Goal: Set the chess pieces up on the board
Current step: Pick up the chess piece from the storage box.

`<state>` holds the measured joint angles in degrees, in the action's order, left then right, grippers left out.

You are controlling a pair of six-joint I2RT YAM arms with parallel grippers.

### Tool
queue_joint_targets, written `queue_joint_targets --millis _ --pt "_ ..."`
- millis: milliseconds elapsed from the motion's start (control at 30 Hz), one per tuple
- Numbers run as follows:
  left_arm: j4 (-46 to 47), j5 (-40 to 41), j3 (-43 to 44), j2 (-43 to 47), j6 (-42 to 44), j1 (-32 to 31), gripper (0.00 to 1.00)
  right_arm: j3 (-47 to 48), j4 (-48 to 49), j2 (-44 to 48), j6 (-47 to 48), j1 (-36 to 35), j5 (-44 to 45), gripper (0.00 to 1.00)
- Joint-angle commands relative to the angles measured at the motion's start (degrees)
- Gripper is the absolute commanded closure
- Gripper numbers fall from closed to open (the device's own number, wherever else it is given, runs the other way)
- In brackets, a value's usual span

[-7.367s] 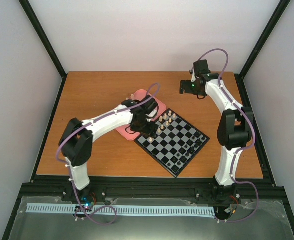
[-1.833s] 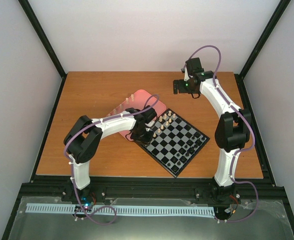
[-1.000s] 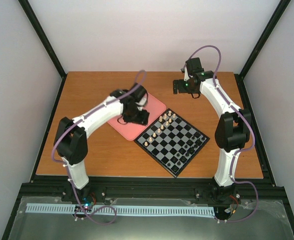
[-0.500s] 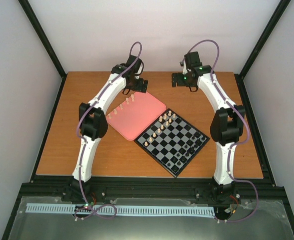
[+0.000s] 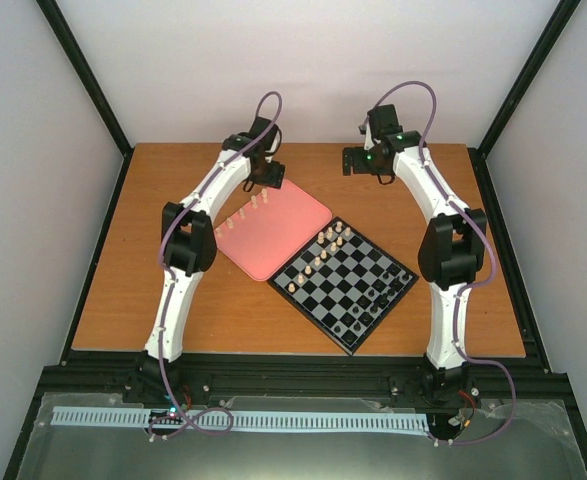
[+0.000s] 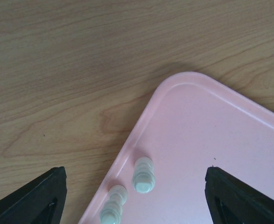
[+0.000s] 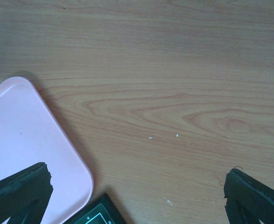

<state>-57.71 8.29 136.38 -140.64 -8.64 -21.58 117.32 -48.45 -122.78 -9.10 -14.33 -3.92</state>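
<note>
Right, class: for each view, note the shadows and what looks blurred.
Top view: soft even light, tiny chess pieces barely resolved. Left wrist view: soft shadow on the table beside the pink tray corner. Right wrist view: sharp wood grain, blurry black fingertips.

My left claw (image 5: 270,172) hangs above the far corner of the pink tray (image 5: 278,235), arm stretched long over the table (image 5: 173,200). My right claw (image 5: 353,163) hovers over bare wood beyond the board (image 5: 345,285), well apart from it. A short row of cream chess pieces (image 5: 248,208) stands along the tray's far-left edge. More cream ones crowd the board's far corner, with two along its left edge. Black pieces (image 5: 378,293) sit toward its right and near corners
</note>
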Motion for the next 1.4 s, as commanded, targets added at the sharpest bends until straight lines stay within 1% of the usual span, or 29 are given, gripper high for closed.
queue_joint_targets --millis 0,200,233,300,333,433,600,633,733,900,1167,1367 --pt "0.8 -0.8 2.2 -2.3 1.1 0.9 0.18 1.5 -0.7 -1.6 -0.2 0.2 -0.6 0.00" --pt "0.4 -1.5 2.1 -3.3 1.3 1.0 0.22 1.3 -0.8 -2.1 -0.2 0.2 -0.6 0.00" --pt "0.4 -1.5 2.1 -3.4 1.4 1.0 0.25 1.3 -0.8 -2.1 -0.3 0.2 -0.6 0.00" --pt "0.6 -1.8 2.1 -3.6 1.4 1.2 0.35 1.3 -0.8 -2.2 -0.2 0.2 -0.5 0.00" --pt "0.5 -1.9 2.1 -3.8 1.2 1.3 0.37 1.3 -0.7 -2.2 -0.3 0.2 -0.5 0.00" --pt "0.3 -2.8 2.1 -4.2 1.0 1.6 0.40 1.3 -0.8 -2.4 -0.2 0.3 -0.5 0.00" --pt "-0.5 -3.1 2.3 -5.1 1.0 1.9 0.48 1.3 -0.8 -2.5 -0.3 0.2 -0.4 0.00" --pt "-0.5 -3.2 2.2 -5.2 1.1 1.9 0.48 1.3 -0.8 -2.5 -0.2 1.2 -0.4 0.00" --pt "-0.4 -3.5 2.5 -5.3 1.4 1.9 0.54 1.3 -0.8 -2.6 -0.2 1.7 -0.3 0.00" --pt "-0.9 -4.3 3.5 -6.0 1.6 1.9 0.56 1.3 -0.8 -2.9 -0.2 1.7 -0.3 0.00" --pt "-1.0 -5.0 4.0 -6.1 1.8 1.9 0.70 1.3 -0.8 -3.1 -0.3 1.7 -0.4 0.00" --pt "-1.7 -5.6 4.1 -6.1 1.8 1.9 0.76 1.2 -0.9 -2.8 -0.1 1.7 -0.4 0.00"
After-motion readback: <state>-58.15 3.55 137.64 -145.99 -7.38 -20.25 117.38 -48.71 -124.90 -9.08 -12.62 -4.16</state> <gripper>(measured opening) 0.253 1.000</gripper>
